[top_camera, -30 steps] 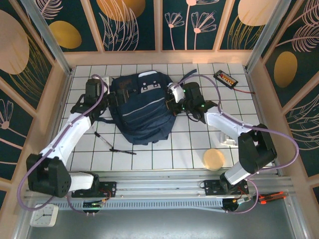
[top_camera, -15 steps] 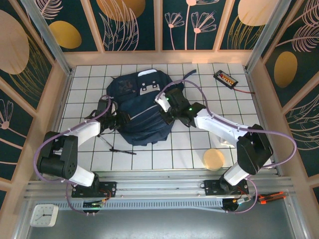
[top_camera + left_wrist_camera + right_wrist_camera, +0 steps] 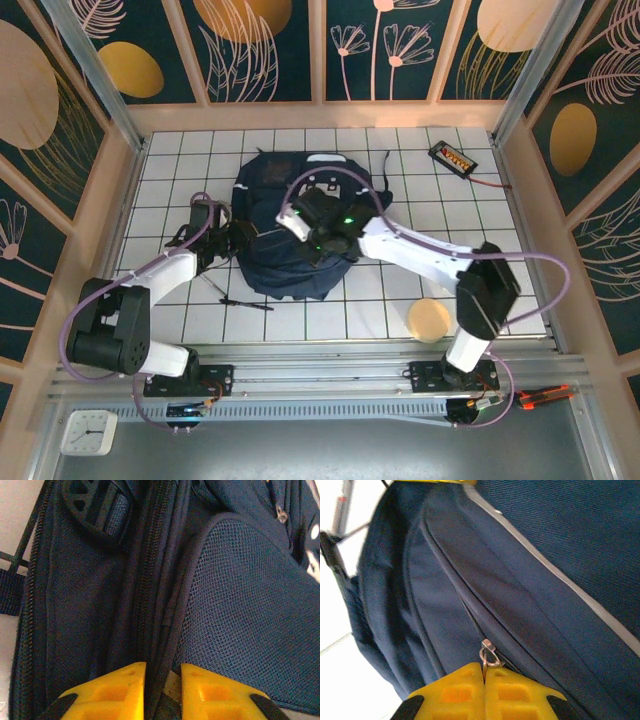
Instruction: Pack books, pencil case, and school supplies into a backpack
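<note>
Navy backpack [image 3: 290, 275] lies mid-worktop [image 3: 330, 320]. The right fingers [image 3: 470, 680] stay pinched shut on its metal zip pull [image 3: 487, 655], which they have carried leftward across the bag. The left fingers [image 3: 137, 680], wide a second ago, have narrowed onto the bag's side seam. That likely braces the bag for unzipping. The black pen [image 3: 235, 297] waits nearby, unpacked.

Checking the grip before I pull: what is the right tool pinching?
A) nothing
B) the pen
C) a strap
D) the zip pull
D: the right wrist view shows the right tool shut on the metal zip pull of the backpack.
</note>
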Motion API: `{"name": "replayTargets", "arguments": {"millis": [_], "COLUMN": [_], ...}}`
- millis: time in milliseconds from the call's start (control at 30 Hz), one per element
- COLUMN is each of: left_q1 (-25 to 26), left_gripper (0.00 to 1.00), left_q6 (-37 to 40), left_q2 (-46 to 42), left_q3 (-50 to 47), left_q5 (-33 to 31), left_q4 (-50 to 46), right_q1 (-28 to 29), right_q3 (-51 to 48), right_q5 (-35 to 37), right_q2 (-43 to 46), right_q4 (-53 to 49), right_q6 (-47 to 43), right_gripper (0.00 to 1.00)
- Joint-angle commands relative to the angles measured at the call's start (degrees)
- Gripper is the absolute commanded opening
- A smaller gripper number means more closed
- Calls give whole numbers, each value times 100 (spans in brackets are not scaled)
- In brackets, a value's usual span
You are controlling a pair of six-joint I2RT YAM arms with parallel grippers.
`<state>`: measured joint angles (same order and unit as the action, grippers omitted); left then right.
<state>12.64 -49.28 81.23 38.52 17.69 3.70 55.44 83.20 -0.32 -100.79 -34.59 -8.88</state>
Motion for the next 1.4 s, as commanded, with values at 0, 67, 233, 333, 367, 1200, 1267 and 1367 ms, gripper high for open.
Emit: {"name": "replayTargets", "arguments": {"millis": [0,67,233,333,367,1200,1267,1367], "left_q1": [179,199,264,274,271,1627,1627,1627], "left_gripper": [19,19,19,19,19,98,98,98], "left_q6": [-291,-274,-464,-428,-375,7282,7679,8037], "left_q2": [-239,-257,-177,-210,-216,-1270,-1240,-1108], "left_q3": [17,18,-87,-109,-87,506,487,534], "left_q5": [441,437,610,663,691,-178,-191,-165], "left_q4": [659,695,1019,1027,992,-749,-755,-773], "right_q1": [322,410,411,281,238,-1908,-1985,-1933], "right_q3": [659,854,1027,1001,1014,-2302,-2263,-2176], "right_q5": [-568,-545,-1095,-1345,-1401,-1691,-2029,-2253], "right_q2": [-628,-812,-1272,-1551,-1630,2416,2066,1666], "right_q4": [-137,42,1169,1955,2083,1497,1657,1754], "right_q6": [1013,1478,2459,2763,2826,5988,6084,6173], "right_gripper": [0,0,0,0,0,99,99,99]}}
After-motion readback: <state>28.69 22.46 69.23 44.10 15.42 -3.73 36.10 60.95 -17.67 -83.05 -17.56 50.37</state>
